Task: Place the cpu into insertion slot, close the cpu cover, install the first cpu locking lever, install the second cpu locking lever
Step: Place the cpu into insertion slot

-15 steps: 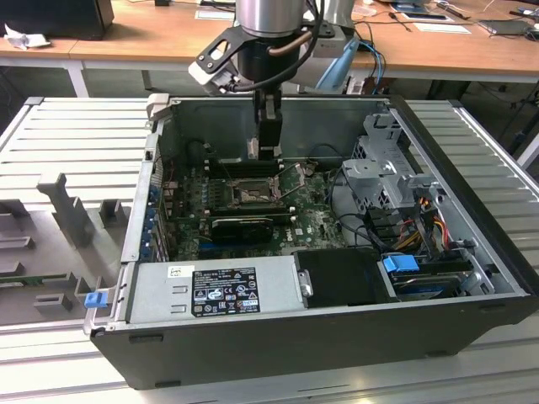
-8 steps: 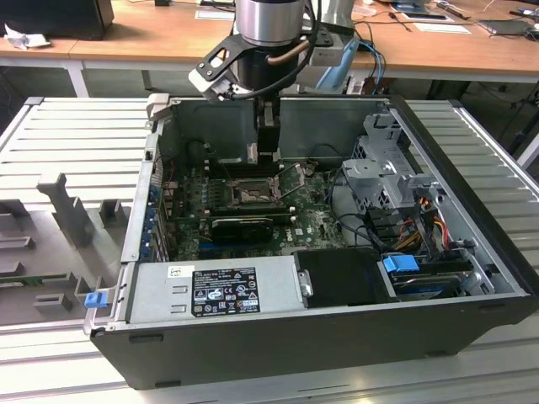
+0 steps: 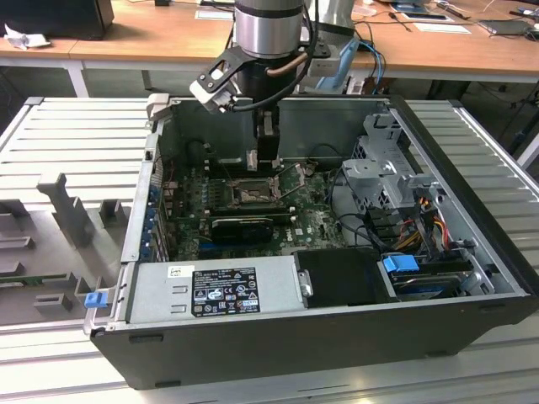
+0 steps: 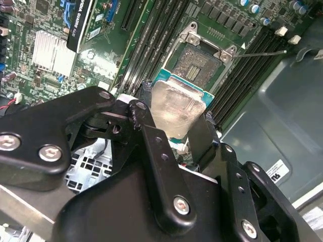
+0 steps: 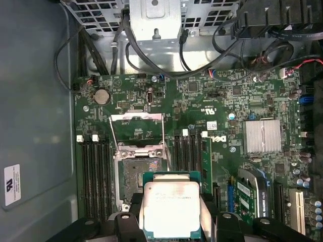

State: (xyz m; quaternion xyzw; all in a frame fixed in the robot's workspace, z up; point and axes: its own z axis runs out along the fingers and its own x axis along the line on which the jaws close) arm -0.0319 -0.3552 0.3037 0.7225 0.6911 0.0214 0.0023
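In the exterior view, the open computer case holds one motherboard with one insertion slot. The gripper, at the slot's 12 o'clock, grips one cpu over the slot, unseated. The cpu cover stands open.

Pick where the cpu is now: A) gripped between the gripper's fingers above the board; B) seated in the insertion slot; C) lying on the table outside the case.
A: in the first wrist view the cpu sits clamped in the gripper, with the insertion slot bare beyond it.
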